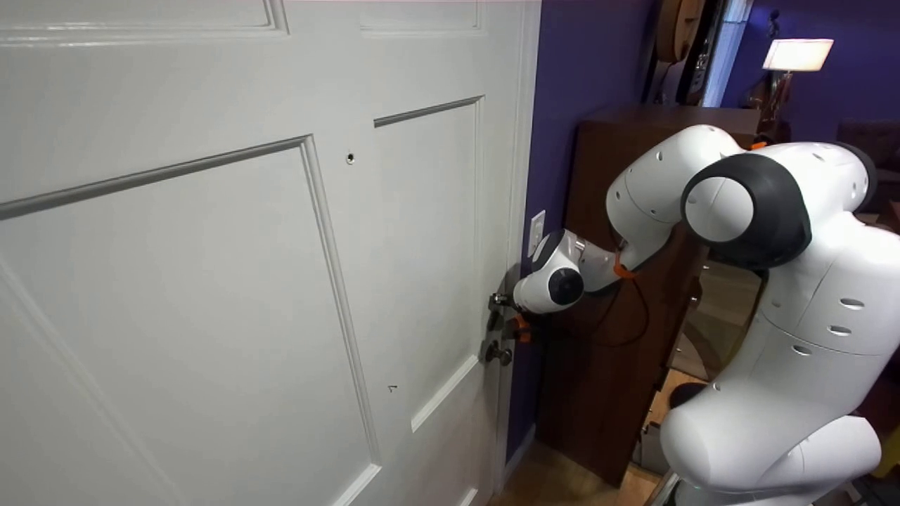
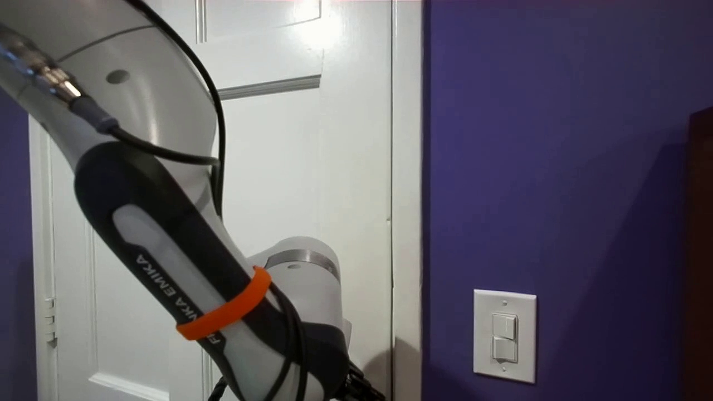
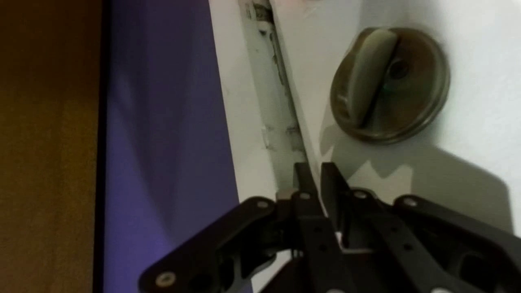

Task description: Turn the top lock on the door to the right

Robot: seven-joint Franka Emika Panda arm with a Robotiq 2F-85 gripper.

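The white panelled door [image 1: 422, 232] stands shut in its frame, and it also fills the right of the wrist view [image 3: 480, 101]. A round metal lock [image 3: 415, 97] with a pale, slightly tilted thumb-turn lever sits near the door's edge. My gripper [image 3: 315, 167] is at the door's edge, just below the lock in the wrist view. Its black fingers are close together with a narrow gap, and something is probably held. I cannot tell if they touch the door. In an exterior view the gripper [image 1: 498, 301] is small, above a metal knob [image 1: 499, 353]; the lock is hard to make out.
A white door frame [image 2: 408, 195] borders the purple wall [image 2: 546, 145]. A white light switch plate [image 2: 504, 367] is on that wall. A dark wooden cabinet [image 1: 598, 393] stands beside the arm and fills the left of the wrist view [image 3: 49, 142]. Cables hang along the arm.
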